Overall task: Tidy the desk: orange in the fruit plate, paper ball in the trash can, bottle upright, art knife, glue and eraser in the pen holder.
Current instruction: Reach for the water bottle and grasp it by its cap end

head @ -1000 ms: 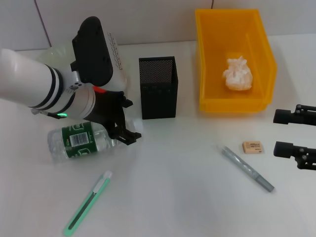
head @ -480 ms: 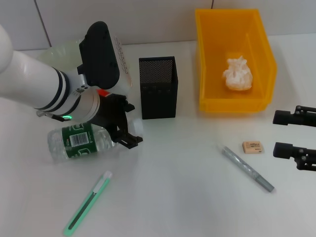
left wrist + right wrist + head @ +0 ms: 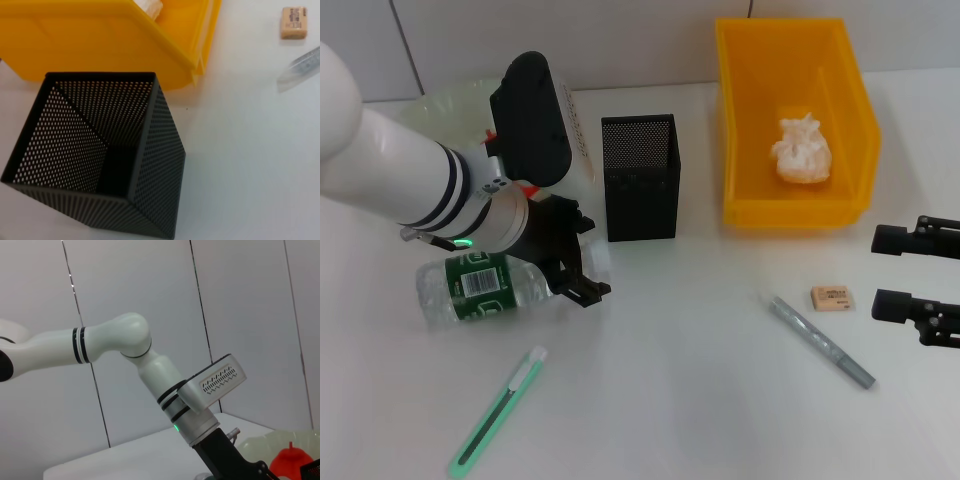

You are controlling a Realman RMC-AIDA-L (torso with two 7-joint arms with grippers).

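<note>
On the left, the water bottle (image 3: 480, 288) lay on its side on the counter (image 3: 680, 400), and the left end effector (image 3: 578, 278) hovered at its cap end, fingers parted and not yet closed on it — the bottle step was in hand. Next would come a firm clamp near the neck, then a tilt upright. The art knife (image 3: 498, 410) lay in front, the pen holder (image 3: 640, 176) stood empty, and the right end effector (image 3: 905, 272) waited open beside the eraser (image 3: 832, 297).
</note>
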